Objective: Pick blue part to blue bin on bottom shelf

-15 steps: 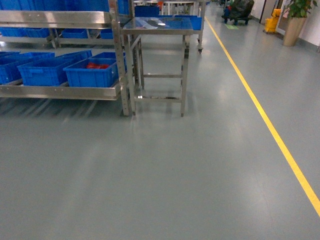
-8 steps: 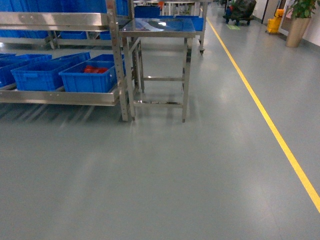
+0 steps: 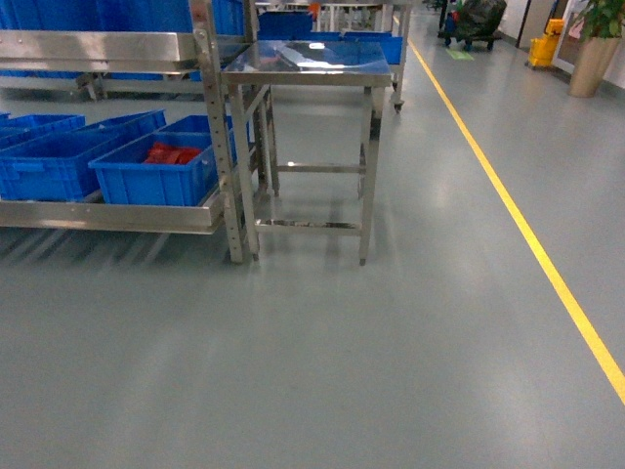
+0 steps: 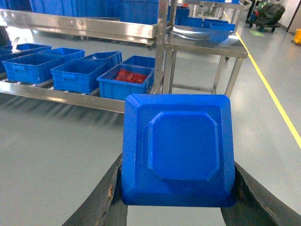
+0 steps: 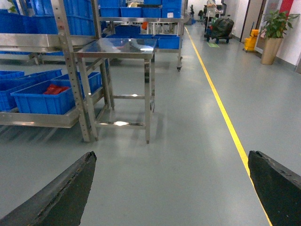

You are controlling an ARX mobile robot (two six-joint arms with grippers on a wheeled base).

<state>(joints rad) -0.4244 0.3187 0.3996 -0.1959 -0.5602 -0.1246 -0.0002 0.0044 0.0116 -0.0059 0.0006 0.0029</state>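
Rack nearer | left end effector [image 4: 178, 207] grips one blue part [image 4: 178, 150] | right end effector [image 5: 174, 188] spread, empty

the bottom shelf [image 3: 107, 217] at the left carries a row of blue bins [image 3: 54, 166], the rightmost bin [image 3: 156, 176] holding red parts [image 3: 171, 153], with a small steel worktop [image 3: 303, 63] just right of the rack upright and a yellow floor line [image 3: 527, 234] farther right.

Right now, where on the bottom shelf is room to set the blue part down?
The long steel bottom shelf is crowded with blue plastic bins; the end bin holds red parts. The small steel table top looks mostly bare.
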